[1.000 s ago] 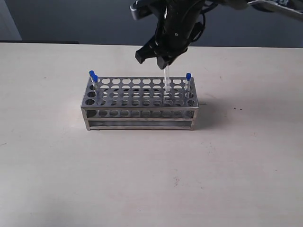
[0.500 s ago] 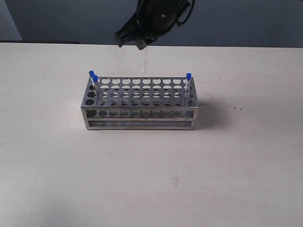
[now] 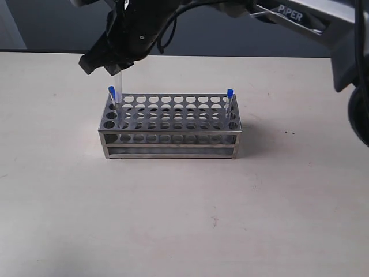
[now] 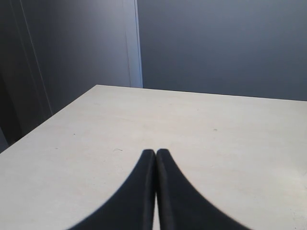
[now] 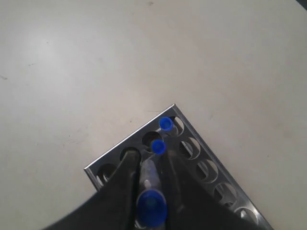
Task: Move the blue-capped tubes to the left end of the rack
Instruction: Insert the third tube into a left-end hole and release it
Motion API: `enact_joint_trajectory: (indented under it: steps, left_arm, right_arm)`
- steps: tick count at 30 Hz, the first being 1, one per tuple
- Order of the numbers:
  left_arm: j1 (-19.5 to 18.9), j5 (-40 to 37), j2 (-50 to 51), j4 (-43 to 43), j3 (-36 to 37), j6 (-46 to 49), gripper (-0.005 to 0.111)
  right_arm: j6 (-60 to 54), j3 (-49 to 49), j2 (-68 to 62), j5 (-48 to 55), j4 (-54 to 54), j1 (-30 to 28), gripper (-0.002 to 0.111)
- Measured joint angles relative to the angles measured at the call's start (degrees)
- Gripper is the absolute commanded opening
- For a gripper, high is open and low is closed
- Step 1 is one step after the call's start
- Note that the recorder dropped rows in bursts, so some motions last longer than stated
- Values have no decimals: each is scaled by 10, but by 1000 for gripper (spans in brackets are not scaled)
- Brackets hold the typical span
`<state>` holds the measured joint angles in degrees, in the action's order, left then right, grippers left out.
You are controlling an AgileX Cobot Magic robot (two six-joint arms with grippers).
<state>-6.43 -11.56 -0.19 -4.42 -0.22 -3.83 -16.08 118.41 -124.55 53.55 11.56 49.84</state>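
The steel rack [image 3: 173,151] stands mid-table. My right gripper [image 3: 109,62] reaches across and hovers over its left end, shut on a blue-capped tube whose clear body [image 3: 120,78] hangs down toward the holes. One blue cap [image 3: 112,90] shows at the far left corner and another [image 3: 229,93] at the far right corner. In the right wrist view the held tube's cap [image 5: 152,206] sits between the fingers of the right gripper [image 5: 149,158], above the rack's corner [image 5: 200,157], with two seated caps [image 5: 166,123] [image 5: 158,146] just beyond. My left gripper [image 4: 156,152] is shut and empty.
The pale tabletop [image 3: 184,219] spreads around the rack. The right arm's dark links [image 3: 300,17] cross the top of the exterior view. The left wrist view shows only bare table [image 4: 192,120] and a grey wall.
My right gripper lifted the tube out of the rack's right part and carried it leftward, from above the middle to above the left end. The left gripper stayed shut and did not move.
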Motion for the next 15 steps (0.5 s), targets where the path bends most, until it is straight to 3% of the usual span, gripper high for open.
enact_joint_trajectory:
  steps: [15]
  left_arm:
    - [0, 0, 0, 0, 0, 0, 0]
  right_arm:
    - [-5, 30, -21, 27, 27, 6, -1]
